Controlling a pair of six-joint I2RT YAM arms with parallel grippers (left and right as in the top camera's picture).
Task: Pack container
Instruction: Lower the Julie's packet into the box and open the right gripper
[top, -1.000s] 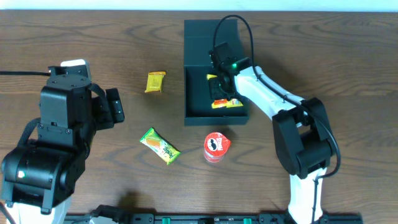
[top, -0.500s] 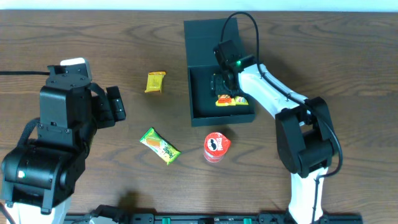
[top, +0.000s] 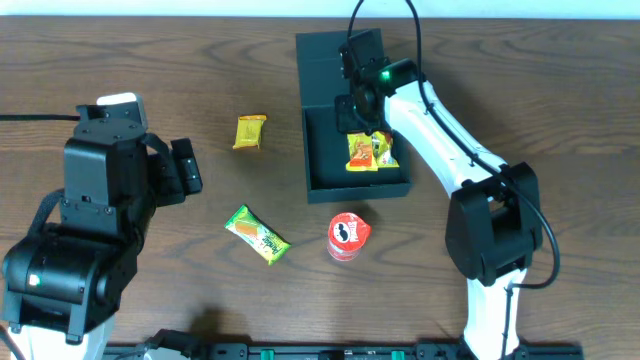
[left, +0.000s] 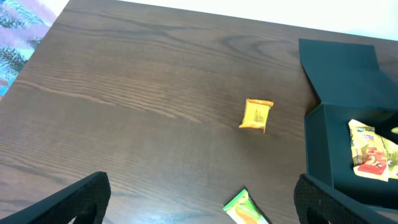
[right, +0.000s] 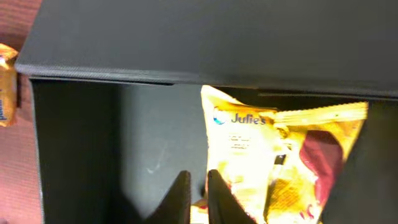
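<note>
The container (top: 325, 180) is a dark open box with its flap lid (top: 330, 65) folded back at the far side. Yellow snack packets (top: 371, 152) lie inside it, on its right side. My right gripper (top: 356, 112) hovers over the box's far inner edge. In the right wrist view its fingers (right: 199, 194) are closed together and empty, just left of a yellow Julie's packet (right: 261, 155) on the box floor (right: 149, 137). My left gripper (top: 185, 168) is open and empty at the table's left. In its wrist view its jaws (left: 202, 202) are spread wide and the box (left: 323, 149) is at right.
A small yellow packet (top: 249, 131) lies left of the box. A green packet (top: 257, 234) and a red can (top: 348, 237) lie in front of it. The yellow packet (left: 257, 115) and the green packet (left: 245, 210) also show in the left wrist view.
The container slid a little to the right. My right gripper moved from over the packets toward the box's far edge, leaving the yellow packets uncovered. The left arm has not moved.
</note>
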